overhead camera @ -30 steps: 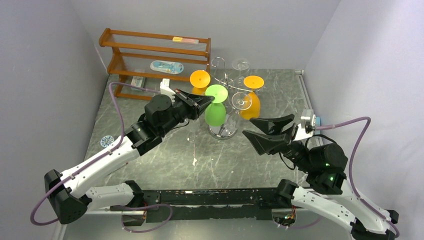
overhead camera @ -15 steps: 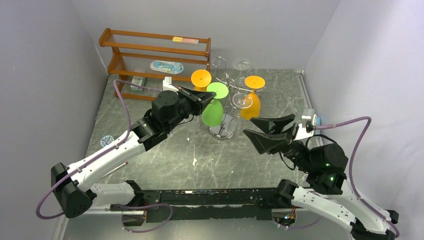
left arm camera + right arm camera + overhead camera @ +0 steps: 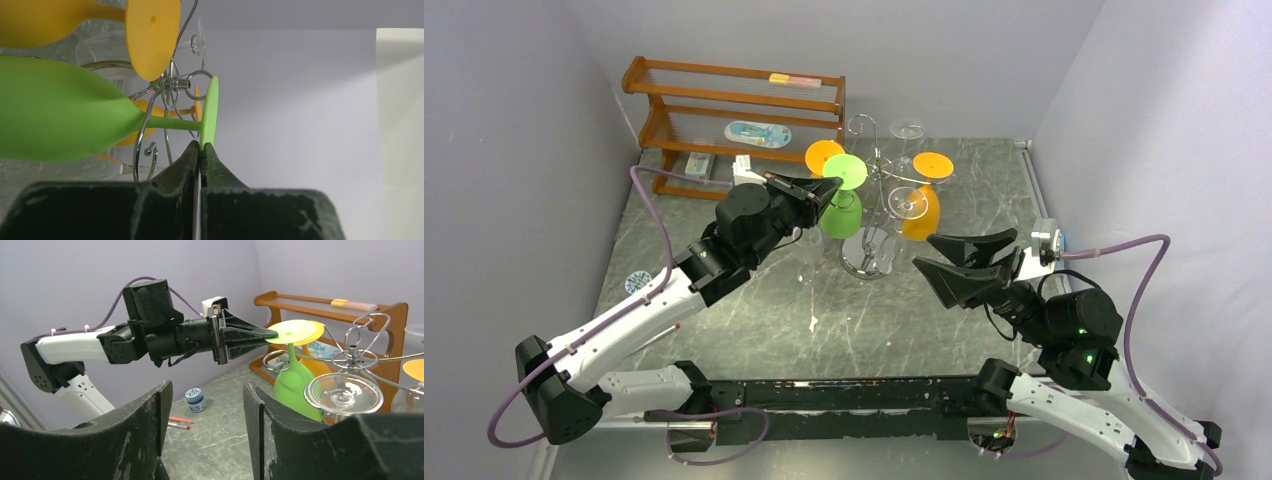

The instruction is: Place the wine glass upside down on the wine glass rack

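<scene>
Glass of green colour, the wine glass [image 3: 839, 216], hung upside down at the rack [image 3: 870, 262], with its stem crossing one curled wire arm and its bowl above the counter [image 3: 874, 320]. On the rim of its foot the left pincer [image 3: 200, 148] was clenched. Well apart, the right pincer [image 3: 207, 390] stood released.
</scene>
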`<state>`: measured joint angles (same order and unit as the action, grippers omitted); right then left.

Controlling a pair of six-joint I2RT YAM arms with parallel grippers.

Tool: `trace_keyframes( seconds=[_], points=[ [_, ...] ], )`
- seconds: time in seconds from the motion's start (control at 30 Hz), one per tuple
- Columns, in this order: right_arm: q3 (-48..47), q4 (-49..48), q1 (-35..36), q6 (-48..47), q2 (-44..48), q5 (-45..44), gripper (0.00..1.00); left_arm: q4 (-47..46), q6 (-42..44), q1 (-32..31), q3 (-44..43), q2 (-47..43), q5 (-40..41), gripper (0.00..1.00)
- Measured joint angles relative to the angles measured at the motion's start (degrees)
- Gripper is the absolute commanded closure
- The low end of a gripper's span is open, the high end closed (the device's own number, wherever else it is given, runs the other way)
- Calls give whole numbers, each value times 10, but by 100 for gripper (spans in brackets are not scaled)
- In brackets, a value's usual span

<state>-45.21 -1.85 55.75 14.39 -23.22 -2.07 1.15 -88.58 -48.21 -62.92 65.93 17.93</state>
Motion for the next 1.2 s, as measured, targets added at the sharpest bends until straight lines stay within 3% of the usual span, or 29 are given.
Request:
trace_keyframes(
  seconds=[0.5, 1.2],
  points=[
    [0, 0, 0, 9, 0, -3, 43, 10, -21, 0, 57, -52, 0, 95],
    [0, 0, 0, 14, -1, -14, 43, 14, 7, 2, 65, -58, -47, 95]
  ],
)
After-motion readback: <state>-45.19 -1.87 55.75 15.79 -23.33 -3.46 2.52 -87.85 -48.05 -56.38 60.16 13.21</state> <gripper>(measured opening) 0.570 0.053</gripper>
